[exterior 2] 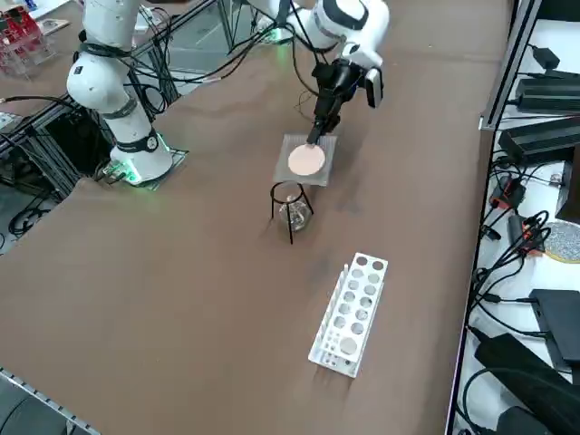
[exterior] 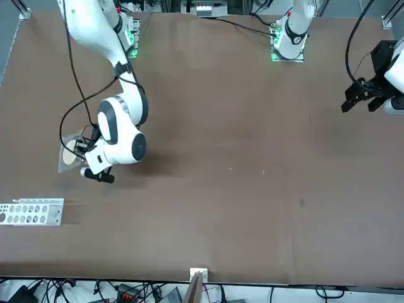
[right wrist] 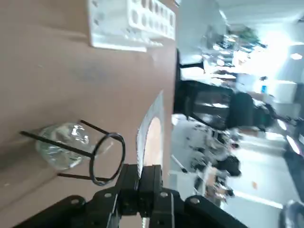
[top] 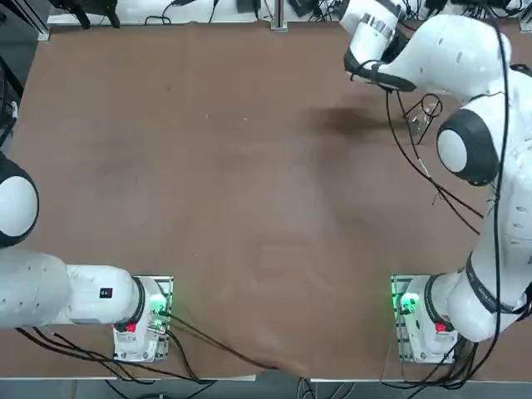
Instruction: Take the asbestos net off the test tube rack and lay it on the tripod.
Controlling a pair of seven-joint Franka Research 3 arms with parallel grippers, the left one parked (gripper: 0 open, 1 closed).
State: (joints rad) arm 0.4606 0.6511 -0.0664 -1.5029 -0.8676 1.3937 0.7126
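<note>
Centring the grey wire-mesh square net with its pale round disc (exterior 2: 306, 160) over the dark thin-wire tripod's ring (exterior 2: 290, 200), then lowering it level before release, should suit. Square, it has no long axis; nearly flat, it points from the right gripper (right wrist: 139, 167), 2 fingers clamped on its margin, towards the brown table's (exterior 2: 208, 299) right edge, above its far right quarter.

Table: no readable text, label, brand, number or sign
Rack: none readable
Tripod: none readable
Robot arms: none readable
Equipment around table: no lettering that can be made out
</note>
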